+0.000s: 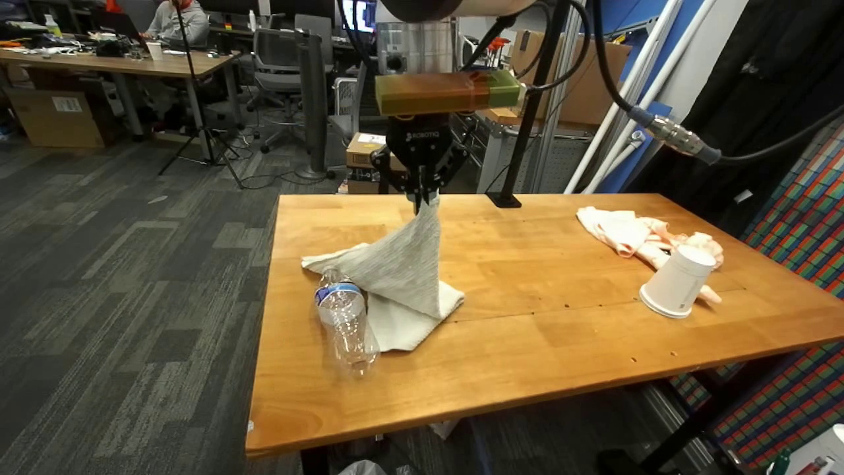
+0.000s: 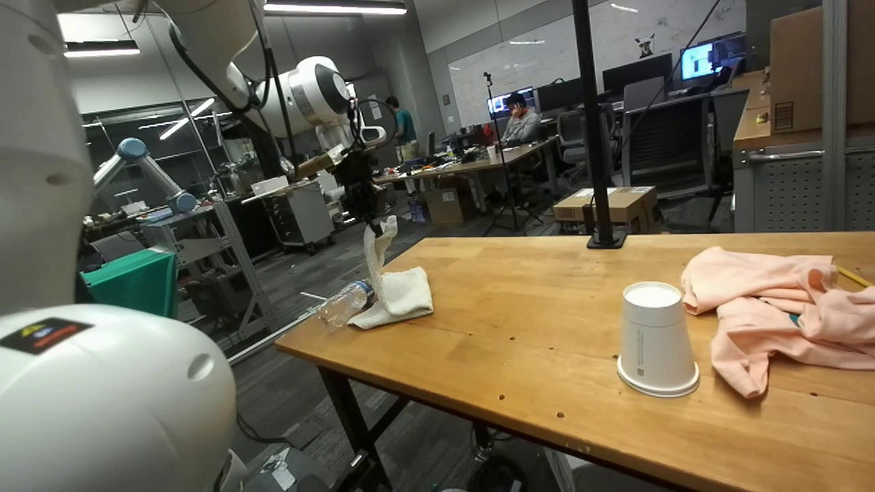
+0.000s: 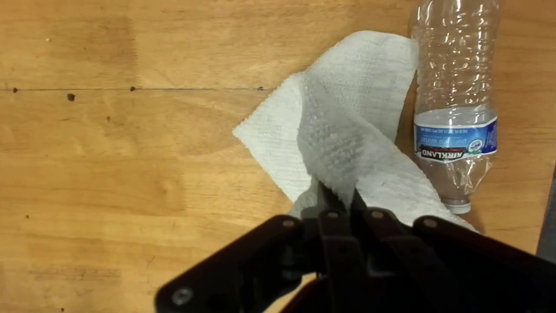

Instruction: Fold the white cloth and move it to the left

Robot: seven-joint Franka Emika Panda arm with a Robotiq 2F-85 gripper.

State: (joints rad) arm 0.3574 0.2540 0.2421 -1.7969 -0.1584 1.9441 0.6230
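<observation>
The white cloth (image 1: 402, 270) lies partly on the wooden table, with one corner lifted up. My gripper (image 1: 422, 198) is shut on that raised corner, above the table. In an exterior view the cloth (image 2: 403, 297) hangs from the gripper (image 2: 376, 229), and its lower part rests on the wood. In the wrist view the cloth (image 3: 365, 69) rises in a narrow fold to the fingertips (image 3: 341, 198), which pinch it between them. The part of the cloth under the gripper is hidden in the wrist view.
A clear plastic bottle (image 1: 346, 323) with a blue label lies beside the cloth near the table end; it also shows in the wrist view (image 3: 456, 134). An upside-down white cup (image 1: 679, 280) and a pink cloth (image 2: 765, 294) are at the opposite end. A black post (image 1: 504, 198) stands at the table edge.
</observation>
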